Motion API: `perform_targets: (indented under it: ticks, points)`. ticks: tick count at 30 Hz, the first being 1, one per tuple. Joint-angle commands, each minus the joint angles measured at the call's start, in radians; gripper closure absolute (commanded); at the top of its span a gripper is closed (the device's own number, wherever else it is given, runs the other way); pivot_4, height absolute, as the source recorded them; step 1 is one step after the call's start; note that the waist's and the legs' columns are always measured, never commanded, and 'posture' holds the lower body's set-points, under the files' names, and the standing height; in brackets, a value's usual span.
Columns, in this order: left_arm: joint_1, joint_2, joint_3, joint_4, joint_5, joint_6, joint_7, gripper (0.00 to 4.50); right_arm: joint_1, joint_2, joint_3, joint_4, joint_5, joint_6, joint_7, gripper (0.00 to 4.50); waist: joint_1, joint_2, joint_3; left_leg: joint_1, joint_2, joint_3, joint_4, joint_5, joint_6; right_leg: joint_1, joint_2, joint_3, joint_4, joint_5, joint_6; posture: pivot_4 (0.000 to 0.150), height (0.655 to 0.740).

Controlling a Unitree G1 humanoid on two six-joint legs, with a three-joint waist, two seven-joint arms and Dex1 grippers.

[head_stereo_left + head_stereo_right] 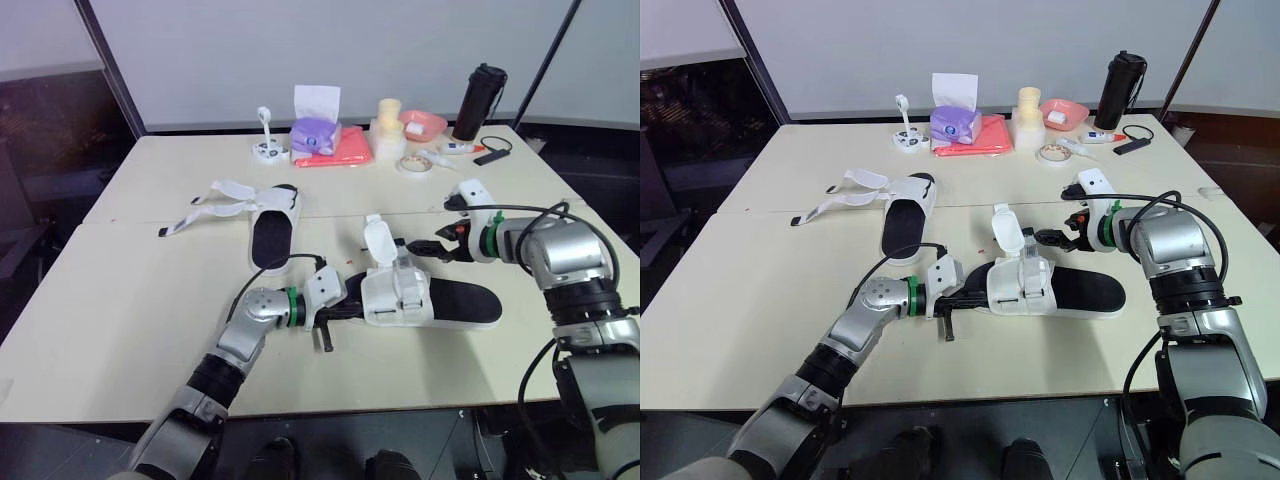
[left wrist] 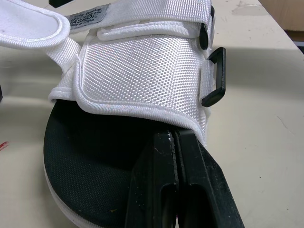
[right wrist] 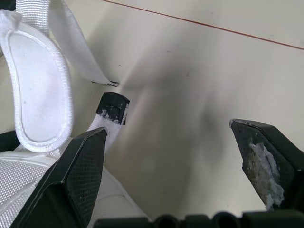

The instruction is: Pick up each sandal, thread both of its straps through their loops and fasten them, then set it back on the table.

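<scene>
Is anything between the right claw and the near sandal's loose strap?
Nothing visible does. The open right claw is beside the near sandal and its raised strap, with only bare table between them.

Two sandals lie on the table (image 1: pixel 120 300). The near sandal (image 1: pixel 400 298) lies crosswise at centre front. The far sandal (image 1: pixel 272 232) lies behind it and to the left, set lengthwise, with its straps spread out to the left. The left gripper (image 1: pixel 350 308) rests on the near sandal's left end. The right gripper (image 1: pixel 425 248) sits just behind that sandal's middle — right of its raised strap.

Along the back edge, left to right:
- a small stand (image 1: pixel 268 148)
- a tissue box (image 1: pixel 316 133), with a flat sheet (image 1: pixel 345 150) just to its right
- stacked cups (image 1: pixel 388 125)
- a bowl (image 1: pixel 425 123)
- a bottle (image 1: pixel 479 102)

A tape roll (image 1: pixel 414 164) lies before the bowl.
</scene>
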Motion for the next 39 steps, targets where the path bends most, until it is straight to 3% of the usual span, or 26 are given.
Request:
perform_targets:
  ticks: [1, 21, 29, 39]
  points:
    - [-0.004, -0.004, -0.010, 0.010, 0.010, 0.004, 0.001, 4.50, -0.016, 0.009, -0.021, -0.026, -0.002, -0.009, 0.006, 0.03, 0.000, 0.000, 0.000, 0.000, 0.000, 0.000, 0.000, 0.000, 0.000, 0.000, 0.000, 0.000, 0.000, 0.000, 0.000, 0.150, 0.7400]
    - [-0.009, -0.005, -0.007, 0.016, 0.012, 0.002, 0.009, 4.50, 0.000, 0.023, 0.096, 0.033, -0.163, -0.163, 0.020, 0.03, -0.001, 0.000, 0.000, 0.000, 0.000, 0.000, 0.000, 0.000, 0.000, 0.000, 0.000, 0.000, 0.000, 0.000, 0.000, 0.150, 0.7400]
    - [-0.012, -0.004, -0.005, 0.021, 0.011, -0.001, 0.009, 4.50, -0.128, 0.007, -0.061, 0.052, -0.056, -0.077, 0.062, 0.03, -0.002, 0.001, 0.001, 0.000, 0.000, 0.000, 0.000, 0.000, 0.000, 0.000, 0.000, 0.000, 0.000, 0.000, 0.000, 0.150, 0.7400]
    - [-0.021, -0.005, -0.006, 0.030, 0.010, -0.006, 0.006, 4.50, -0.091, 0.062, -0.091, 0.059, 0.097, 0.088, 0.220, 0.03, -0.006, 0.002, 0.001, 0.000, 0.000, 0.000, 0.000, 0.000, 0.000, 0.000, 0.000, 0.000, 0.000, 0.000, 0.000, 0.150, 0.7400]
